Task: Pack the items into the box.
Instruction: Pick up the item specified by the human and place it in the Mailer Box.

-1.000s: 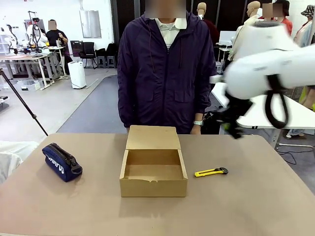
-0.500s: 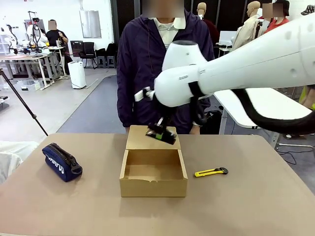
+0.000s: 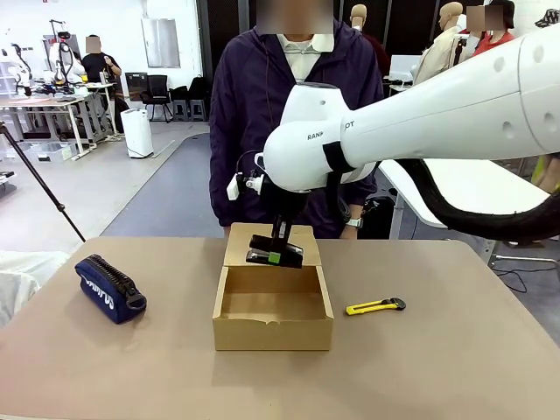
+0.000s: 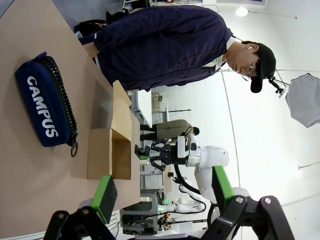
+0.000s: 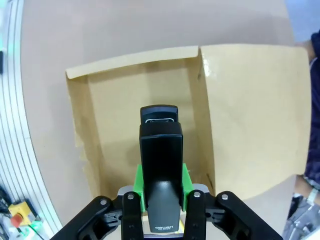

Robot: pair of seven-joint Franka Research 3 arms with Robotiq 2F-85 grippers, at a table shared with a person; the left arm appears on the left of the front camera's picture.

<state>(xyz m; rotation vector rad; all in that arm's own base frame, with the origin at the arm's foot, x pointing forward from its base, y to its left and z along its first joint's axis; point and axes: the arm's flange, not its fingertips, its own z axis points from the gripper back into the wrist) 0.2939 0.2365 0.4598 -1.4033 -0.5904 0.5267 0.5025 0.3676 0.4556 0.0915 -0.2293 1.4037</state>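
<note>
Right gripper (image 5: 161,186) clamped on the black stapler (image 5: 160,145), pads at its rear half, nose jutting ahead. Directly beneath it: the open box (image 3: 272,333); we can't judge the clearance. Yellow utility knife (image 3: 374,306) lies on the table (image 3: 455,367), off to that gripper's right, outside the box. Left gripper (image 4: 162,194) spread wide, holding nothing.

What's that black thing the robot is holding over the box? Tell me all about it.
It is a black stapler, oblong, looking like smooth plastic, closed. The jaws of the right gripper clamp its sides between green pads. It hangs roughly level in the air above the open cardboard box, touching nothing else.
</note>
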